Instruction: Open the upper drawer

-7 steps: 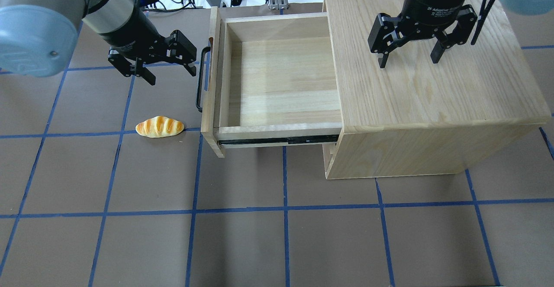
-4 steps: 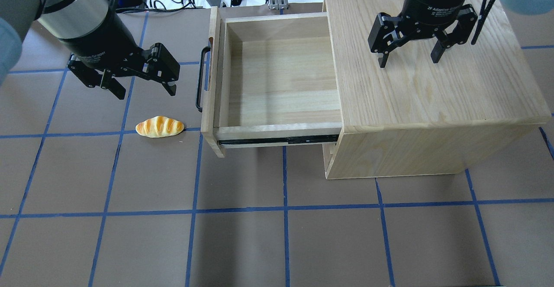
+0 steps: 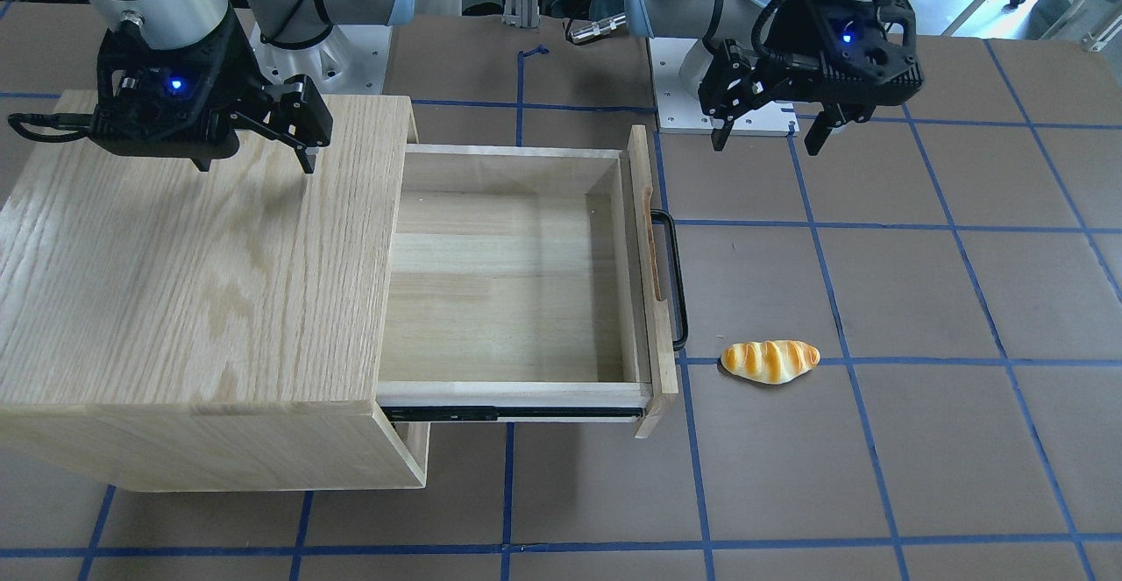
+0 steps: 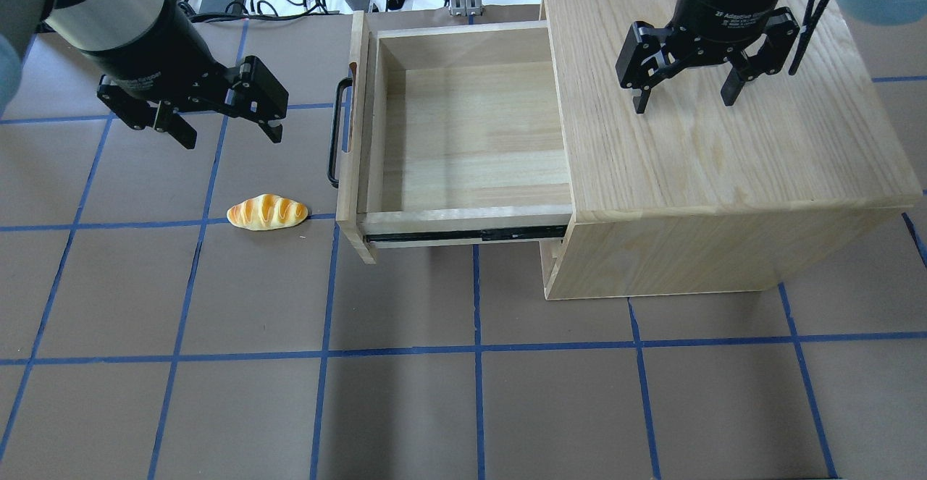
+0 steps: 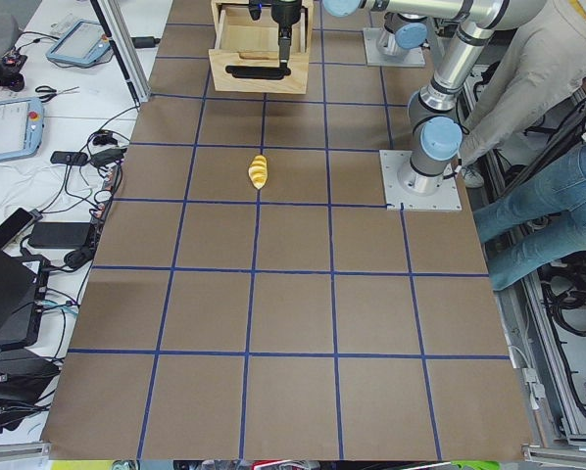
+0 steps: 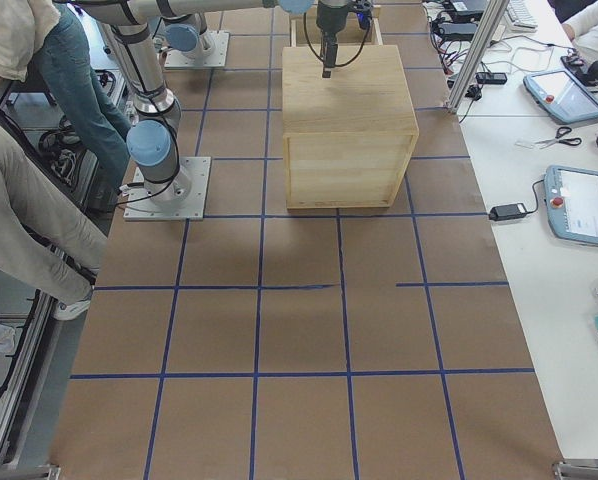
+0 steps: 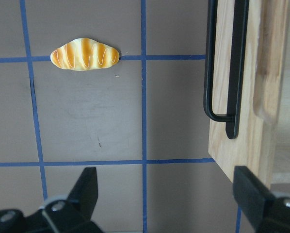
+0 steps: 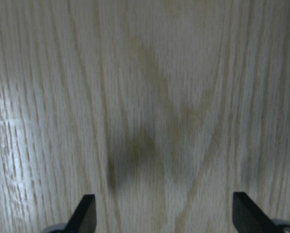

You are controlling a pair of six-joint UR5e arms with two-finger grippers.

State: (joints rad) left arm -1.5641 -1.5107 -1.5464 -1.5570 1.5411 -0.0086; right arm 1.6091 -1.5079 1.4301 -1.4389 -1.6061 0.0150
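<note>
Upper drawer [image 4: 471,140]: stands pulled well out of the cabinet [image 4: 724,154], pale floor fully in view and nothing in it. One black side rail [image 4: 463,234] shows extended from the cabinet's lower edge. By that, the opening looks essentially done; any travel left is prob. small.

Handling, as a judgement: rigid wooden box on metal runners, so it should move along one line only, straight away from the cabinet, w/ no give sideways. Empty, so likely light; most resistance would come from the rails. The handle [image 4: 334,132] is a thin black metal bar on the drawer front, on the side farthest from the cabinet. It's stiff, smooth and maybe a bit slick. Best hold is mid-bar, fingers closing across it, so the pull stays centred and the drawer doesn't rack. An end grip risks twisting it on the rails.

Left fingers [image 4: 264,103] are spread wide w/ nothing btwn them. They hang over the bench [image 4: 471,393] beyond the handle, on the side away from the cabinet, clear of the bar. Right fingers [image 4: 733,83] are also spread and empty, directly above the cabinet top. Whether they touch the wood can't be told from these views.

A bread roll [image 4: 267,212] lies on the bench just off the drawer front's near corner, away from the cabinet. It's not in the slide path.
</note>
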